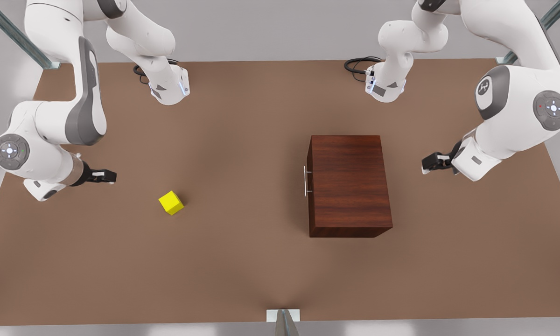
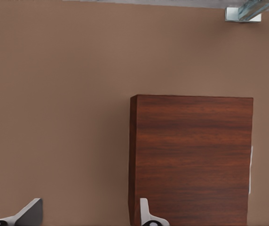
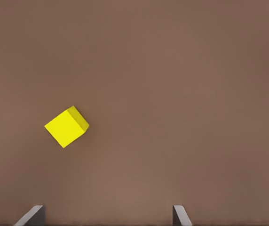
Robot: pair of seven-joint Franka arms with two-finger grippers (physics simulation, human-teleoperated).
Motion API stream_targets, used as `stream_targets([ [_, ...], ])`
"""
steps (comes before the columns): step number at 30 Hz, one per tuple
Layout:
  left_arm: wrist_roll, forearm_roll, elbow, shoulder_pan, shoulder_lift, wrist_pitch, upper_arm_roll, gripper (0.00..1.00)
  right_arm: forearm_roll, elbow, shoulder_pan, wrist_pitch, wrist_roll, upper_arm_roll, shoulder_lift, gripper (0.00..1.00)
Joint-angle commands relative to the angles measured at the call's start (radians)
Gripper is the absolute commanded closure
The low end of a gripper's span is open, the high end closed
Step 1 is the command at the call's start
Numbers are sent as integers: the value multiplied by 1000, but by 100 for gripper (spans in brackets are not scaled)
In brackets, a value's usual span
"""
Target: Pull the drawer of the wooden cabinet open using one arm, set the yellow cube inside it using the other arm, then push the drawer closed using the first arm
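The wooden cabinet (image 1: 350, 184) (image 2: 191, 155) stands right of the table's middle in the front view. Its drawer is shut flush, and the silver handle (image 1: 304, 181) (image 2: 250, 169) faces the front view's left. The yellow cube (image 1: 171, 202) (image 3: 67, 126) lies on the table left of centre, turned at an angle. My left gripper (image 1: 435, 162) (image 2: 90, 217) hovers open beside the cabinet's back side, on the front view's right. My right gripper (image 1: 103, 176) (image 3: 106, 217) hovers open to the left of the cube, apart from it.
The brown table (image 1: 242, 261) has open surface between cube and cabinet. Both arm bases (image 1: 168, 88) (image 1: 385, 86) with black cable coils sit along the far edge. A metal bracket (image 1: 283, 316) marks the near edge, and the same bracket (image 2: 243, 12) shows in the left wrist view.
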Motion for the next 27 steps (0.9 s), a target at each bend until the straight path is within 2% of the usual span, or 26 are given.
stream_targets([
  [1,-7,-4,2,1,0,56,-1,0,-1,-10,0,27,-8,1,-4,0],
  [4,-8,1,-17,-68,6,36,-16,0,-1,-9,-6,27,-6,-2,-2,0],
  [6,-109,87,-14,-235,34,-21,-16,0,-1,-7,-6,27,-6,-2,-1,0],
  [8,-244,94,18,-328,73,-22,-16,0,-1,-7,-6,27,-6,-2,-1,0],
  [13,-781,211,304,-616,360,-14,-13,0,-1,-6,-6,25,-9,-2,1,0],
  [16,-961,343,353,-739,475,-14,-9,0,-3,-6,-6,25,-9,-2,2,0],
  [19,-987,426,348,-760,494,-65,-6,0,-4,-6,-6,25,-9,-2,6,0],
  [23,-883,433,351,-757,552,-50,30,0,-7,-6,-5,24,-9,-2,7,0],
  [27,-946,423,339,-757,550,-59,28,0,-10,-6,-5,24,-9,-2,7,0],
])
